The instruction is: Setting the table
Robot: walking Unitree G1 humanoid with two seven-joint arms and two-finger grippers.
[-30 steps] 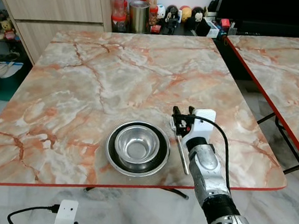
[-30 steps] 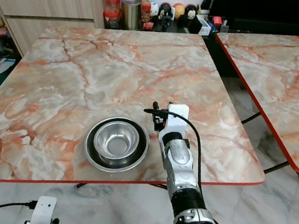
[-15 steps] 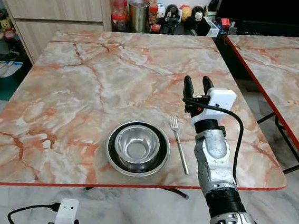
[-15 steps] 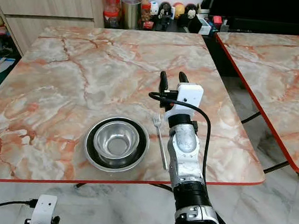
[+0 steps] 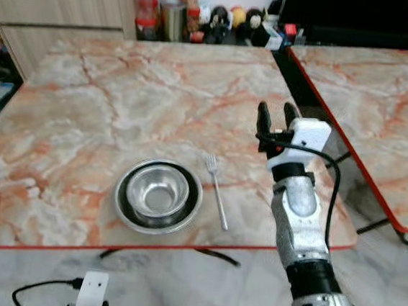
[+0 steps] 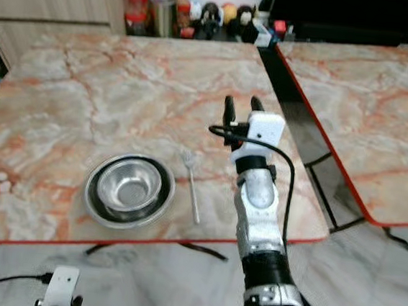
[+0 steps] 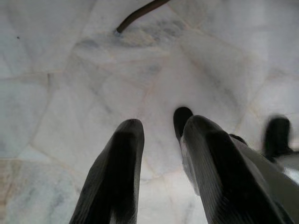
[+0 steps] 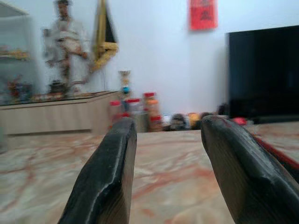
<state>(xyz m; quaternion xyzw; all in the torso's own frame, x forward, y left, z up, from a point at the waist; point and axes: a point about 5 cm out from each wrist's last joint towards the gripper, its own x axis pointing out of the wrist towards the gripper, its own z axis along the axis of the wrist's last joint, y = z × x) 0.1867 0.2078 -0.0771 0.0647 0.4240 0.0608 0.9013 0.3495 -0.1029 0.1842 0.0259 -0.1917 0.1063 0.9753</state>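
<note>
Nearest, the left gripper point(image 7: 159, 158) hangs idle over pale marble floor tiles point(image 7: 70, 70), its two black fingers slightly parted with nothing between them. On the marble tabletop point(image 5: 123, 87), close to the near edge and left of centre, a steel bowl point(image 5: 158, 193) sits inside a dark-rimmed plate point(image 5: 122, 210). A fork point(image 5: 216, 190) lies flat just beside the plate on its right, tines pointing toward the far edge, not touching it. The right gripper point(image 5: 277, 119) is raised above the tabletop near its right edge, right of the fork and apart from it, fingers spread and empty, pointing up and away. At the far edge, beyond the tabletop, stand red-lidded jars point(image 5: 142, 2), a metal canister point(image 5: 172, 18) and small figurines point(image 5: 235, 20). A second marble table point(image 5: 369, 89) stands to the right.
</note>
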